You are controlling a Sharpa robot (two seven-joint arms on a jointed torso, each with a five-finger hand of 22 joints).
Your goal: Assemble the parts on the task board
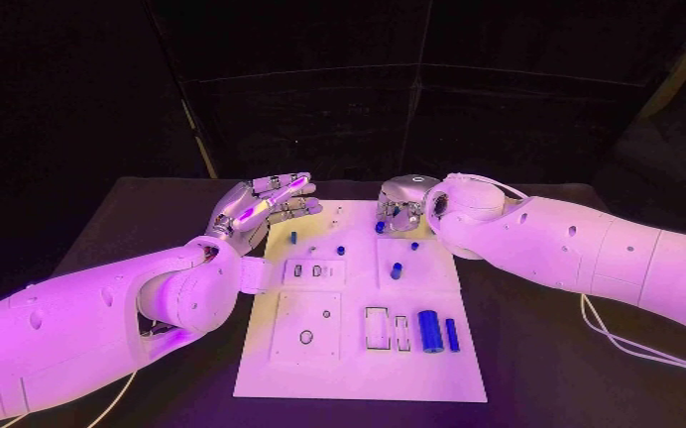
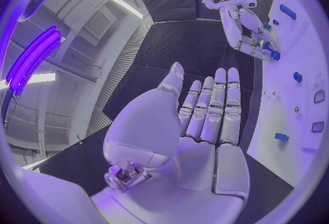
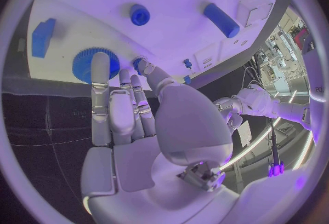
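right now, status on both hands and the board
Left robot hand open, flat, beside task board. Right robot hand fingertips down on a small blue part at board's far end. Nothing in the way.

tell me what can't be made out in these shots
- Head view: the right hand covers the far edge of the white board; what it touches is hidden.
- Right wrist view: fingers partly hide the blue gear.
- Head view: small blue parts are too small to identify.
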